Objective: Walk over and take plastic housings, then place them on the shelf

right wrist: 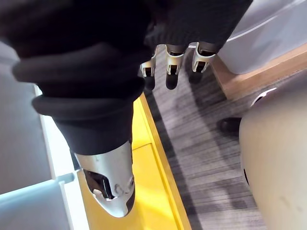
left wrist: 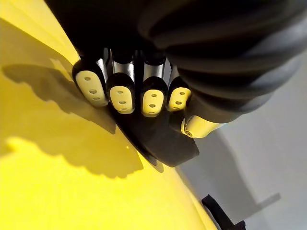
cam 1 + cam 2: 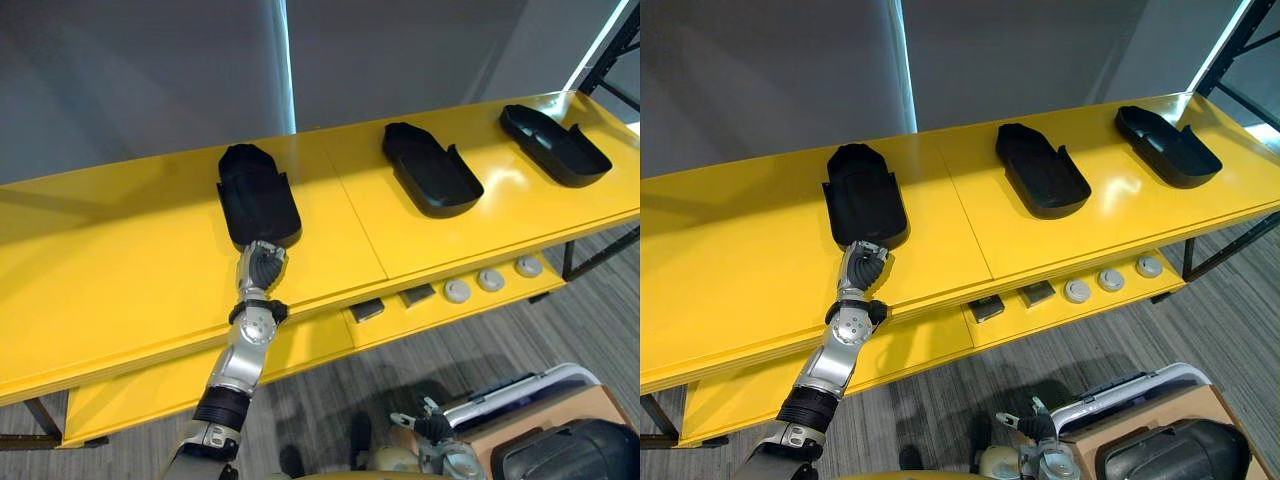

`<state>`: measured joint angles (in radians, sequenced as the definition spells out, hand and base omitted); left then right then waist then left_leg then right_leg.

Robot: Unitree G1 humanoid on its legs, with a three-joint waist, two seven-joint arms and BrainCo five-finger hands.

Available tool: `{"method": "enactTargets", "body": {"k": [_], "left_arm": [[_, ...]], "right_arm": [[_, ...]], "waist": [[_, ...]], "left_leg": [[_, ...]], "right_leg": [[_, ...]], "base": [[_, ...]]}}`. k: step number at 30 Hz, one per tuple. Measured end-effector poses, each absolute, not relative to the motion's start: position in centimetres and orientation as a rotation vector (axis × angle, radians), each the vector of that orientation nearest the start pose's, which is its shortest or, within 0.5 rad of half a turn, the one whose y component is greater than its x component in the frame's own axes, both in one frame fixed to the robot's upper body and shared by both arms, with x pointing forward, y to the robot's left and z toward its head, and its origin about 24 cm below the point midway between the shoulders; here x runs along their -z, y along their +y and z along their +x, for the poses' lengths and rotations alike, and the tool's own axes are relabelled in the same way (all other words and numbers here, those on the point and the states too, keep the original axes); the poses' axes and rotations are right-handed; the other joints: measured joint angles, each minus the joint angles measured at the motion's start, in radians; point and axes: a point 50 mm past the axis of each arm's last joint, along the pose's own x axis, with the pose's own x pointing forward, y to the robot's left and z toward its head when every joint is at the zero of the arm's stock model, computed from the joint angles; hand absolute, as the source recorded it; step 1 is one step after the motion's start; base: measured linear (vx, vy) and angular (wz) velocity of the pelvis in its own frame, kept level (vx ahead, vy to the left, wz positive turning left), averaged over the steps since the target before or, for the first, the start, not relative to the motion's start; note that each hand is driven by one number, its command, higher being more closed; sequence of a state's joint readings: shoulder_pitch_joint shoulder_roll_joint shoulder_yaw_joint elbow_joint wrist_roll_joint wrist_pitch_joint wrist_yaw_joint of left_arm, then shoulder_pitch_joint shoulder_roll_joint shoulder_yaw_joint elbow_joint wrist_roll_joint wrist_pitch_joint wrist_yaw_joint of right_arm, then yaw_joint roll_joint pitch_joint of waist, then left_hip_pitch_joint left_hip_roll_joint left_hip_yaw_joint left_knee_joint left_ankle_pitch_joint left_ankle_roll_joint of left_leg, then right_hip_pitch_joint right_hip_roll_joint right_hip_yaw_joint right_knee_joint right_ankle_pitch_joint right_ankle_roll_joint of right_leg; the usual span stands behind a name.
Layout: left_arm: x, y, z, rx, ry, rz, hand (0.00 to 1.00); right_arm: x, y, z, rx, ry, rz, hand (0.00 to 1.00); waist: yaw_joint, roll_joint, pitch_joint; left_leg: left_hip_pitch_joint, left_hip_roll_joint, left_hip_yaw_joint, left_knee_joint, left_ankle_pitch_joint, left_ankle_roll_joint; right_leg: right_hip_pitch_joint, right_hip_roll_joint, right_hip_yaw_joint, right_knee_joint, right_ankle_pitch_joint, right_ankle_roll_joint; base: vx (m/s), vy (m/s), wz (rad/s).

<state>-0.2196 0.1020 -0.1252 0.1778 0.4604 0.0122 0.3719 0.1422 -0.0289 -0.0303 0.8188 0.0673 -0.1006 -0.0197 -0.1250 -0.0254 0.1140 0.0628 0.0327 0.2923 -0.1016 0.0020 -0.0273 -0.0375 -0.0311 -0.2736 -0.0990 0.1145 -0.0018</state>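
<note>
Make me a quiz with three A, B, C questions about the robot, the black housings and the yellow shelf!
1. Where is the left hand?
A) at the near end of the leftmost housing
B) up on the wall
C) down by the floor

2. How many black housings lie on top of the yellow shelf?
A) two
B) three
C) five

3. What is the right hand doing?
A) holding a housing
B) hanging low, empty
C) pressing on the shelf

Answers:
1 A: it sits at that housing's near edge.
2 B: the leftmost housing, the middle housing and the rightmost housing.
3 B: its wrist view shows nothing in it, floor beyond.
</note>
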Motion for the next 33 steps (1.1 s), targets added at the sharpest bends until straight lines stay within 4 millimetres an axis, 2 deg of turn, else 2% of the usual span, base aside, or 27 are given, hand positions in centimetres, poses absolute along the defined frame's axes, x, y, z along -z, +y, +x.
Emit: {"method": "enactTargets", "body": {"k": [5,7,8,11,12,13,15,17,18,19,20,22,23,24,26,27,29,31,33], "left_arm": [[-11.3,13.7,27.5,-0.222,-0.411,0.403,1.00],[-14.2,14.0,26.4,-0.238,-0.554,0.300,1.00],[-14.9,14.3,26.0,-0.254,-0.589,0.277,1.00],[-16.5,18.0,23.5,-0.418,-0.690,0.170,1.00],[-16.6,20.0,22.5,-0.517,-0.710,0.149,1.00],[-16.3,22.0,21.4,-0.617,-0.707,0.112,1.00],[-15.1,24.3,20.1,-0.740,-0.665,0.075,1.00],[-11.5,27.7,17.7,-0.919,-0.524,-0.029,1.00],[-10.4,28.4,17.2,-0.953,-0.473,-0.051,1.00],[-7.3,29.5,15.7,-1.035,-0.329,-0.087,1.00],[-5.9,29.8,15.1,-1.058,-0.260,-0.094,1.00],[-1.3,30.1,13.3,-1.093,-0.007,-0.097,1.00],[0.7,29.9,12.5,-1.088,0.111,-0.096,0.00],[1.5,29.6,12.1,-1.078,0.161,-0.096,0.00],[5.1,28.6,10.6,-1.004,0.384,-0.034,0.00],[7.8,27.3,9.6,-0.929,0.555,-0.010,0.00],[10.7,25.5,8.1,-0.837,0.733,-0.008,0.00],[12.5,23.8,7.0,-0.758,0.856,-0.012,0.00],[13.4,22.6,6.3,-0.710,0.924,-0.002,0.00]], "right_arm": [[14.1,-17.3,12.5,0.132,0.867,0.041,0.00],[14.3,-17.5,12.3,0.133,0.880,0.034,0.00],[14.3,-17.5,12.3,0.133,0.885,0.033,0.00],[14.4,-17.8,12.2,0.135,0.895,0.024,0.00],[14.5,-17.8,12.2,0.136,0.899,0.023,0.00],[14.5,-17.9,12.1,0.138,0.902,0.023,0.00],[14.5,-18.0,12.1,0.141,0.903,0.020,0.00],[14.6,-18.4,11.9,0.148,0.916,0.008,0.00],[14.6,-18.6,11.8,0.149,0.921,0.003,0.00],[14.7,-18.8,11.5,0.154,0.933,-0.011,0.00],[14.6,-18.9,11.5,0.159,0.934,-0.010,0.00],[14.5,-18.7,11.7,0.167,0.926,-0.015,0.00],[14.3,-18.4,11.9,0.167,0.910,-0.009,0.00],[14.2,-18.3,12.0,0.165,0.899,-0.005,0.00],[13.8,-17.8,12.6,0.157,0.867,0.006,0.00],[13.8,-17.6,12.7,0.153,0.864,0.007,0.00],[13.8,-17.6,12.7,0.152,0.865,0.003,0.00],[14.0,-17.7,12.3,0.157,0.883,0.001,0.00],[14.2,-17.8,12.0,0.172,0.899,-0.008,0.00]], "waist": [[0.007,0.000,-0.001],[0.026,0.001,-0.001],[0.032,0.001,-0.001],[0.031,0.007,-0.006],[0.034,0.007,-0.006],[0.043,0.008,-0.006],[0.060,0.009,-0.007],[0.079,0.012,-0.014],[0.085,0.013,-0.018],[0.092,0.013,-0.030],[0.093,0.013,-0.032],[0.099,0.006,-0.036],[0.110,-0.002,-0.042],[0.115,-0.003,-0.044],[0.117,-0.006,-0.051],[0.117,-0.006,-0.064],[0.113,-0.005,-0.070],[0.112,-0.005,-0.070],[0.110,-0.003,-0.069]], "left_leg": [[0.002,-0.001,-0.028,0.005,0.000,0.000],[0.000,-0.004,-0.046,0.005,0.001,0.001],[0.000,-0.004,-0.048,0.005,0.001,0.001],[0.003,-0.004,-0.072,0.000,-0.003,-0.003],[0.001,-0.004,-0.079,0.000,-0.003,-0.003],[0.001,-0.004,-0.085,0.000,-0.002,-0.003],[0.004,-0.003,-0.090,0.000,-0.002,-0.003],[0.004,-0.002,-0.100,0.000,-0.002,-0.002],[0.004,-0.002,-0.100,0.000,-0.002,-0.002],[0.004,-0.002,-0.105,0.000,-0.002,-0.002],[0.008,-0.002,-0.108,0.000,-0.001,-0.003],[0.030,-0.002,-0.117,0.000,-0.001,-0.004],[0.036,-0.001,-0.116,0.000,-0.002,-0.004],[0.036,-0.001,-0.116,0.000,-0.002,-0.003],[0.037,-0.001,-0.109,0.000,-0.006,0.002],[0.040,-0.001,-0.098,0.000,-0.008,0.004],[0.050,-0.001,-0.091,-0.001,-0.009,0.005],[0.055,-0.001,-0.082,0.000,-0.010,0.003],[0.055,0.000,-0.075,0.000,-0.009,0.000]], "right_leg": [[0.016,-0.003,-0.021,0.000,0.000,0.000],[0.017,-0.006,-0.029,0.000,0.000,0.000],[0.020,-0.006,-0.029,0.000,0.000,0.000],[0.036,-0.006,-0.044,0.000,-0.002,0.001],[0.037,-0.007,-0.052,0.000,-0.002,0.001],[0.040,-0.007,-0.055,0.000,-0.003,0.002],[0.045,-0.006,-0.056,0.000,-0.005,0.004],[0.050,-0.006,-0.061,0.000,-0.008,0.006],[0.050,-0.006,-0.061,0.000,-0.008,0.007],[0.054,-0.006,-0.065,0.000,-0.009,0.008],[0.060,-0.006,-0.069,0.001,-0.012,0.012],[0.088,-0.008,-0.082,0.001,-0.020,0.013],[0.094,-0.008,-0.083,0.001,-0.023,0.014],[0.094,-0.008,-0.083,0.001,-0.023,0.014],[0.095,-0.008,-0.081,0.001,-0.025,0.014],[0.095,-0.009,-0.077,0.001,-0.034,0.023],[0.102,-0.008,-0.071,0.001,-0.037,0.022],[0.103,-0.007,-0.061,0.000,-0.039,0.021],[0.100,-0.006,-0.054,0.000,-0.039,0.020]], "base": [[0.01,0.016,0.15],[-0.02,0.033,0.14],[-0.03,0.024,0.08],[-0.03,0.021,0.19],[-0.04,0.020,0.20],[-0.04,0.019,0.15],[-0.02,0.013,0.11],[0.00,0.020,0.12],[0.02,0.025,0.09],[0.02,0.021,0.11],[0.04,0.023,0.19],[0.02,0.033,0.20],[0.00,0.033,0.10],[0.00,0.000,0.00],[-0.01,0.014,-0.03],[-0.01,0.024,-0.08],[0.01,0.024,-0.09],[0.00,0.019,-0.12],[0.01,0.012,-0.13]]}}
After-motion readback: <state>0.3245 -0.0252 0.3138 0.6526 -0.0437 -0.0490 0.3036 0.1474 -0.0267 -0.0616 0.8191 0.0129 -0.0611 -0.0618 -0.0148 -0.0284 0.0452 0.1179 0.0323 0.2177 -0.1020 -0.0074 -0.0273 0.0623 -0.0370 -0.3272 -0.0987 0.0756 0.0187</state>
